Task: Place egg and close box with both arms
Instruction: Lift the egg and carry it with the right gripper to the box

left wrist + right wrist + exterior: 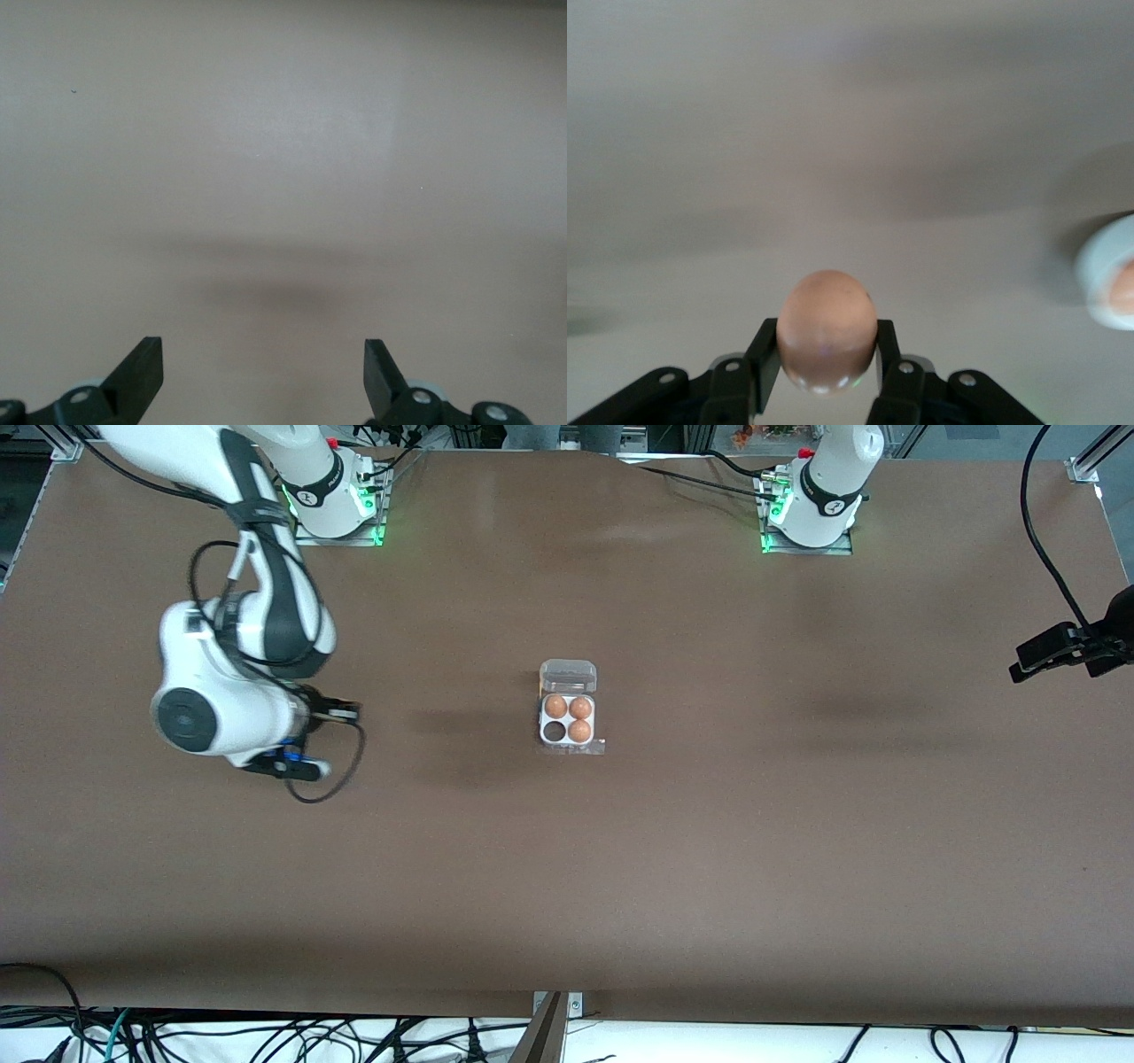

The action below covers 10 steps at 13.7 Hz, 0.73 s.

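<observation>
I see the box (568, 718) sitting near the middle of the table (709, 850), its clear lid (568, 676) folded back toward the robots' bases. Three brown eggs fill three of its four cells; the fourth cell (555, 732), on the side nearer the front camera and toward the right arm's end, is empty and dark.

The missing egg (827, 329) is in my right gripper (827, 354): the right wrist view shows the two fingers clamped on either side of it, with the egg poking up between them. That gripper hangs over bare table well toward the right arm's end, well apart from the box. At the edge of the right wrist view there is a blurred pale round shape with something egg-coloured on it; I cannot tell what it is.

My left gripper (264, 372) has its fingers spread wide with nothing between them, only bare table below. The left arm waits.

So I judge the pick done. Left to do: carry the egg to wherever it is meant to go and let it go there.
</observation>
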### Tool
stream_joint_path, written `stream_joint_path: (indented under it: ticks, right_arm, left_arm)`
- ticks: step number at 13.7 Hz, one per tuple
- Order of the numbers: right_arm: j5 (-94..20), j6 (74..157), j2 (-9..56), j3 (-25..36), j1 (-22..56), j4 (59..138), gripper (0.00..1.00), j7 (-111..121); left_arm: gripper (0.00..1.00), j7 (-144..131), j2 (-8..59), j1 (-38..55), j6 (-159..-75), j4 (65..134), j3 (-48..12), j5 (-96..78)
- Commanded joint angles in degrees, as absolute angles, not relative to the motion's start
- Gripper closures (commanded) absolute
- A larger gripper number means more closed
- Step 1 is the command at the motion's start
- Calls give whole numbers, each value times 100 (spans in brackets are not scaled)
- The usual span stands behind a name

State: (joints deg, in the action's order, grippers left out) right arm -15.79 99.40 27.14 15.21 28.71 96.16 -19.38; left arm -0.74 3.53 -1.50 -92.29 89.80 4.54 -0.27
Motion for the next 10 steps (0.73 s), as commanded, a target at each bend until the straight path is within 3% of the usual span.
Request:
stream_joint_path:
  ticks: [1,7,10]
  right_arm:
    - [-2099,9773,3382,1591,3347,8721,72,-2818]
    - [-2680,10133,4209,1582,4218,7542,73,-4603]
    - [-3206,10904,4446,1582,4525,7471,73,-4991]
  left_arm:
    - [0,18,413,-176,-9149,8815,422,88]
    - [0,18,413,-176,-9149,8807,422,88]
    - [0,18,413,-176,-9149,8807,422,88]
